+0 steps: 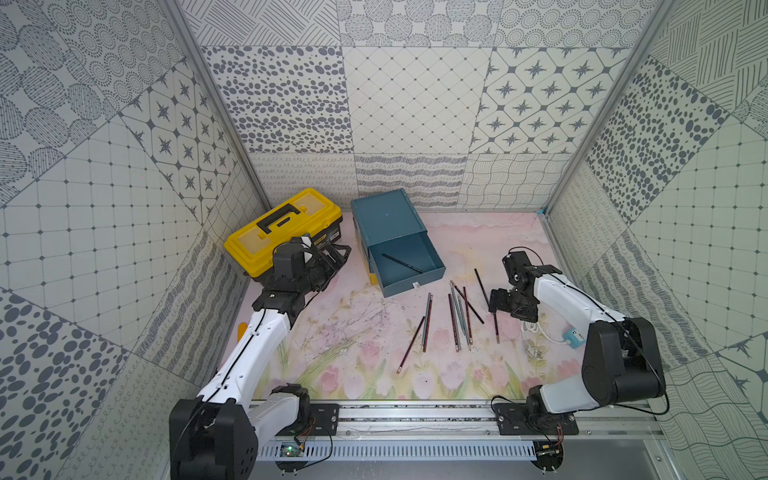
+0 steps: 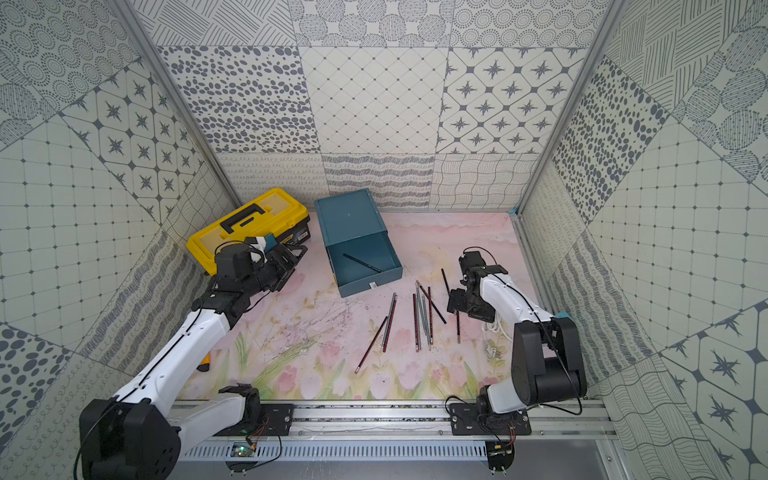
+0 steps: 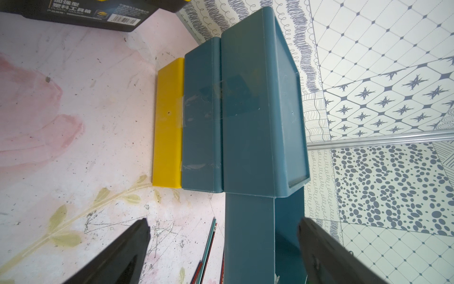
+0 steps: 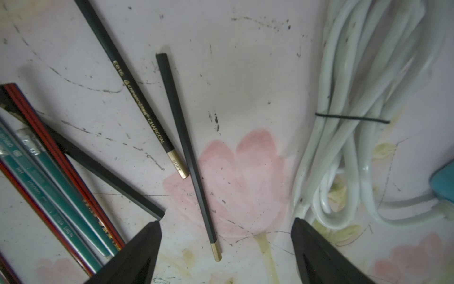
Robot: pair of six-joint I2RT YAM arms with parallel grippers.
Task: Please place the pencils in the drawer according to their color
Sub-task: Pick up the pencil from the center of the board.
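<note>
Pencils [image 4: 67, 194] like these are light, stiff and a bit slick on the flats, so I'd guess they roll or skate if pinched near an end. Mid-shaft looks like the spot. Most lie loose on the mat [image 1: 332, 332] in front of the drawer [image 1: 386, 220], and one black one [image 1: 402, 263] sits inside the pulled-out top tray [image 1: 415, 282].

Right gripper [image 4: 226, 221] hangs with jaws apart, straddling a lone black pencil [image 4: 188, 152] without touching it. Left gripper [image 3: 223, 221] is spread wide too, empty, next to the cabinet's side.

Room is tight-ish: white cable [image 4: 344, 147] lies near on one side and a charcoal pencil [image 4: 145, 113] nearly touches it on the other. The tray looks open from above, with low walls.
</note>
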